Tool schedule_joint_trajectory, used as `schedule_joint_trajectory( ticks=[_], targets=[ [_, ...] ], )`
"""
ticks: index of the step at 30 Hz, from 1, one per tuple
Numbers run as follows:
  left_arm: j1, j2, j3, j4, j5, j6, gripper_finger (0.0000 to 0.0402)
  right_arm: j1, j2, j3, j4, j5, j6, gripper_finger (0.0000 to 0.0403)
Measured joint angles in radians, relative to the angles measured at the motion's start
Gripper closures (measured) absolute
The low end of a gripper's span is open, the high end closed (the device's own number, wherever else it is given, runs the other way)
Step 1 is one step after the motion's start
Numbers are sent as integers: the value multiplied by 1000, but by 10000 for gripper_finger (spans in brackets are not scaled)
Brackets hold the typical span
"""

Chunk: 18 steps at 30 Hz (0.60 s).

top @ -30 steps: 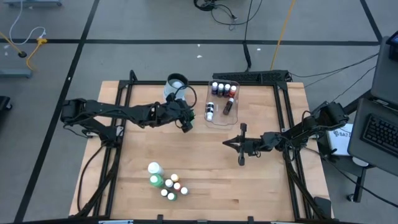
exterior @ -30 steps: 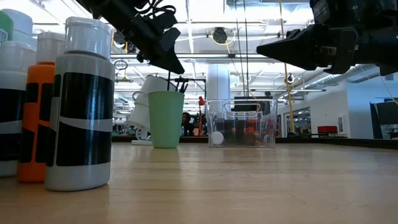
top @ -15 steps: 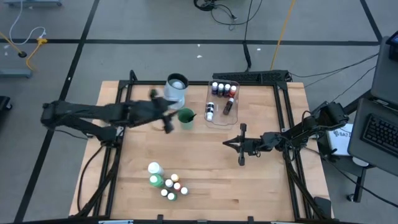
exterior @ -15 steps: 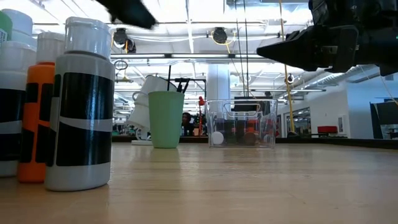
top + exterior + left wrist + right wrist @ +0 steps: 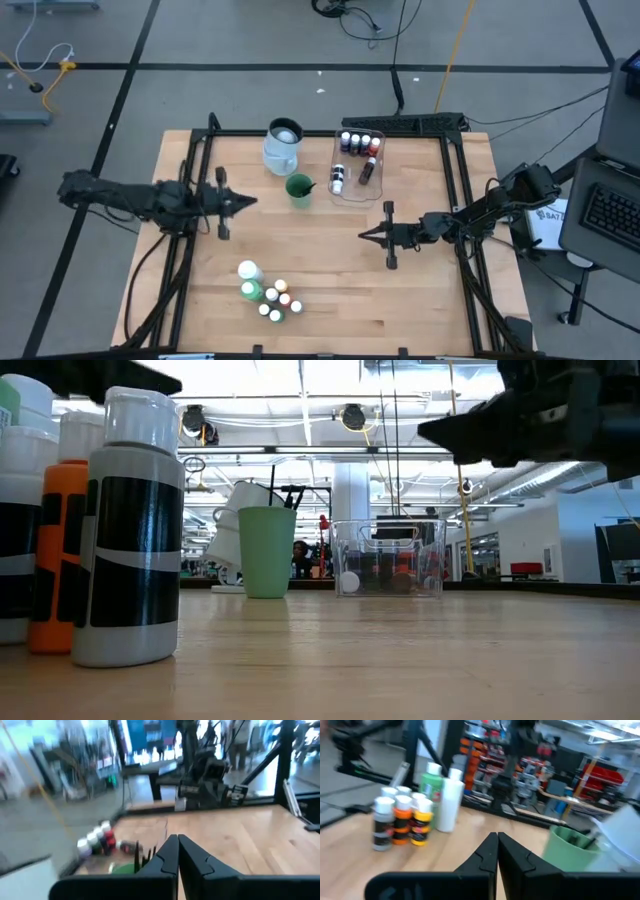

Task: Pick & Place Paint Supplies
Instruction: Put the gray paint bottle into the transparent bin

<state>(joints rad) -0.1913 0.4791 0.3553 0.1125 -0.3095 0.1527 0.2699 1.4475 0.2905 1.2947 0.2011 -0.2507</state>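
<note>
Wood top: table (image 5: 330,300) carried all the supplies.
Left gripper (image 5: 248,201): at 9 o'clock of the table, fingers pressed together, holding nothing.
Right gripper (image 5: 364,233): just right of centre toward 3 o'clock, fingers likewise pressed together, empty.
Loose bottles (image 5: 268,292): cluster at 7 o'clock, two larger white and green ones beside several tiny ones, well apart from both grippers.
Tub (image 5: 359,194): at 1 o'clock, with tiny bottles lying inside.
Green cup (image 5: 298,189): at 12 o'clock beside the tub; dark brush handles seemed to stand in it, though they were too thin to be sure.
Jug (image 5: 283,146): just behind the cup.
Step, as judged: drawing the left gripper back from the green cup.
Doing it well: move well clear of the cup, avoid nudging it or the jug.
</note>
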Motion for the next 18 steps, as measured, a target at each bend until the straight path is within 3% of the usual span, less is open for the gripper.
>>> schedule_joint_trajectory(
  ticks=[4, 8, 12, 18],
  targets=[
    [0, -23, -189, 239, 98, 66, 399, 0, 0, 0, 13, -81, 3, 399],
    [0, -22, -283, 328, 144, 75, 396, 0, 0, 0, -2, -101, -22, 399],
    [1, -22, -317, 354, 153, 129, 399, -12, 0, 0, -10, -100, -28, 399],
    [18, -22, -277, 367, 154, 126, 398, -34, 0, 0, 25, -98, 118, 399]
  ],
)
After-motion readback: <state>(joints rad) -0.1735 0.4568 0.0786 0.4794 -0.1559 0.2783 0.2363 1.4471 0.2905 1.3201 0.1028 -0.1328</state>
